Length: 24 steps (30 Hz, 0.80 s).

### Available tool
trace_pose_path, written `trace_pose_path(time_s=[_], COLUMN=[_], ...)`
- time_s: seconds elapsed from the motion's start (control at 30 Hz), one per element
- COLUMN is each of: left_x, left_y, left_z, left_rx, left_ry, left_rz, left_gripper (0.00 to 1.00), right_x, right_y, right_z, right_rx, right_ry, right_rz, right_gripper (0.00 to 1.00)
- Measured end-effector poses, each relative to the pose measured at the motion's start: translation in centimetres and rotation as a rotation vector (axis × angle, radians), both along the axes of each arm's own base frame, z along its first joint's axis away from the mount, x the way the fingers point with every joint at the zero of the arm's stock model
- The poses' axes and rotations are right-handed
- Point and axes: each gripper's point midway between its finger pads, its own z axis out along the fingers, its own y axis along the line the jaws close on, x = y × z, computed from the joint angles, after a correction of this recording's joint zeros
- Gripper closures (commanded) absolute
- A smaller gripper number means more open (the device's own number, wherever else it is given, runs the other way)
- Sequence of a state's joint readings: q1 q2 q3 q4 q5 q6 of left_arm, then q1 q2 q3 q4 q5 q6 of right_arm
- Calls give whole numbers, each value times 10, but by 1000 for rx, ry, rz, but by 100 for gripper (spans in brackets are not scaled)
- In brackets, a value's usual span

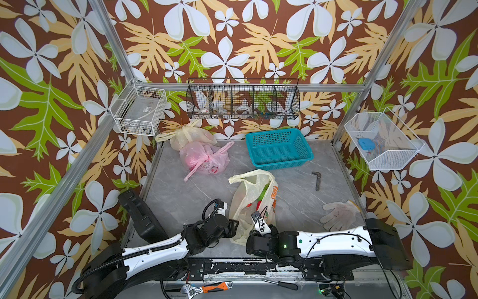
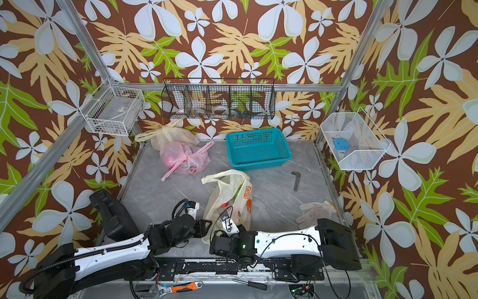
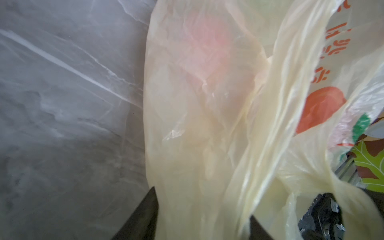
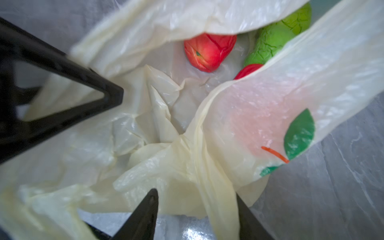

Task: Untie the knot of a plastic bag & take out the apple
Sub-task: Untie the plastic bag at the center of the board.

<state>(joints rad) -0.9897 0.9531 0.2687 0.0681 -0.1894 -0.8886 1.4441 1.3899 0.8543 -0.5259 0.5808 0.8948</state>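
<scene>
My right claw (image 4: 196, 193) stood parted over the limp, slippery bag (image 4: 270, 114); whether my left claw (image 3: 201, 201) gripped, I couldn't tell. The apple (image 4: 207, 52) looked smooth, best taken across its middle.

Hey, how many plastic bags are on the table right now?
3: a cream bag in the back-left corner, a pink bag right in front of it, and an open printed cream bag at the front centre.

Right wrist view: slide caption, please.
Cream bag gapes open, red apple and green item inside; right claw open around a handle.
</scene>
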Motion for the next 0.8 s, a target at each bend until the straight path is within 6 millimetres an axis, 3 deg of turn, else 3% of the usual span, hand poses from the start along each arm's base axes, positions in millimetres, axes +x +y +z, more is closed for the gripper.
trace_pose_path(time_s=[0.1, 0.17, 0.23, 0.3, 0.4, 0.57, 0.63, 0.67, 0.8], left_x=[-1, 0, 0, -2, -2, -4, -4, -4, -6], left_y=[-3, -7, -14, -18, -19, -20, -21, -21, -26], left_z=[-1, 4, 12, 15, 15, 5, -5, -9, -22], left_rx=[-38, -64, -97, -110, -112, -73, -45, -33, 2], left_ry=[-1, -14, -31, -43, -54, -50, -38, -30, -9], left_rz=[0, -4, -15, -24, -21, -23, -25, -27, -43], left_gripper=[93, 100, 100, 100, 100, 100, 100, 100, 100], right_x=[-4, -3, 5, 18, 36, 61, 68, 71, 76], right_y=[4, 6, 7, 4, -5, -18, -29, -36, -75], right_z=[17, 31, 45, 52, 49, 25, 10, 2, -17], right_rx=[54, 87, 134, 163, 169, 153, 135, 124, 103], right_ry=[14, 8, 7, 1, 8, 33, 29, 32, 22], right_rz=[33, 44, 28, -11, -71, -171, -208, -224, -302], right_gripper=[59, 57, 27, 14, 11, 7, 11, 19, 76])
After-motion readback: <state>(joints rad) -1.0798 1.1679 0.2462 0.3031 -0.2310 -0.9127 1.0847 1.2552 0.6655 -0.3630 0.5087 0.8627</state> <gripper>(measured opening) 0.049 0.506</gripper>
